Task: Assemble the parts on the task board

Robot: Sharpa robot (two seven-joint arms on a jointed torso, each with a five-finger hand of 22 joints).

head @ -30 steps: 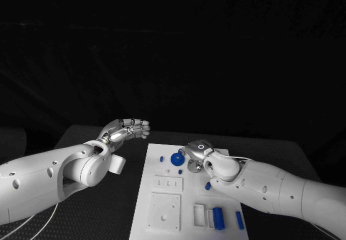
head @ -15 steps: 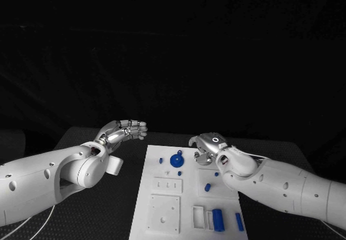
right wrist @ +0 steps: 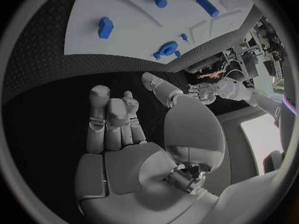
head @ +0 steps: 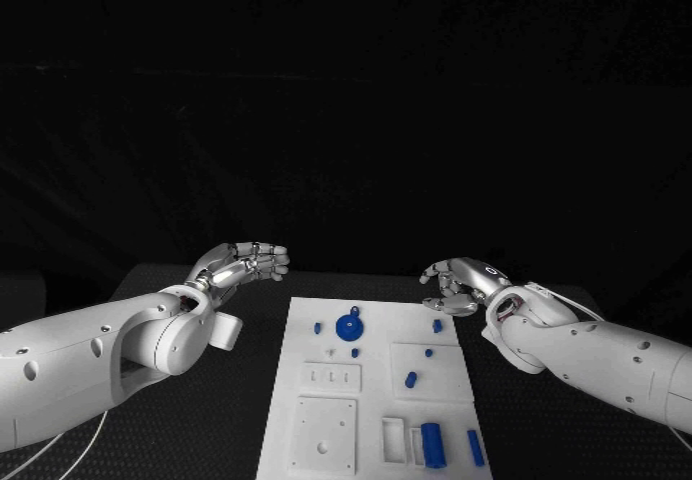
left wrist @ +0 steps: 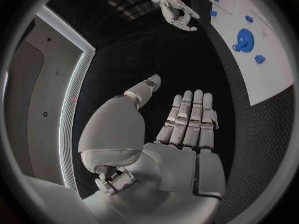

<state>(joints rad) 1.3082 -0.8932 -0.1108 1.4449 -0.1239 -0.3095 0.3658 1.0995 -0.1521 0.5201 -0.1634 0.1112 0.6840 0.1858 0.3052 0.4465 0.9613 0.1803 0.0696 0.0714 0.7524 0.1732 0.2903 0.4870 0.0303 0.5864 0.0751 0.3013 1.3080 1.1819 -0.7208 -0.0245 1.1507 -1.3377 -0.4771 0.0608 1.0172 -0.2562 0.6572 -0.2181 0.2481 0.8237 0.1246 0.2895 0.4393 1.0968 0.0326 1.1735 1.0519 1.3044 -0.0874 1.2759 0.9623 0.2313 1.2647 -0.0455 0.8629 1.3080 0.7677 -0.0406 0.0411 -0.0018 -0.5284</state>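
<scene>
The white task board (head: 325, 395) lies in the middle of the table. A round blue part (head: 348, 325) stands near its far end, with small blue pieces (head: 438, 325) (head: 411, 379) around it and a blue cylinder (head: 431, 441) at the near end. My left hand (head: 240, 262) hovers off the board's far left corner, fingers apart, holding nothing. My right hand (head: 462, 283) hangs beyond the far right corner, empty, fingers curled. The left wrist view shows straight fingers (left wrist: 190, 117), the board (left wrist: 271, 69) and the round part (left wrist: 244, 39). The right wrist view shows bare fingers (right wrist: 112, 117) and the board (right wrist: 134, 15).
White recessed blocks (head: 326, 425) and a slotted plate (head: 332, 375) sit on the board's near left half. Dark table surface (head: 570, 300) lies on both sides of the board. My left forearm (head: 101, 350) and right forearm (head: 606, 355) flank the board.
My right hand has lifted away from the round blue part and drawn back to the right, off the board's far corner. The round part now stands uncovered. The left hand barely moved.
</scene>
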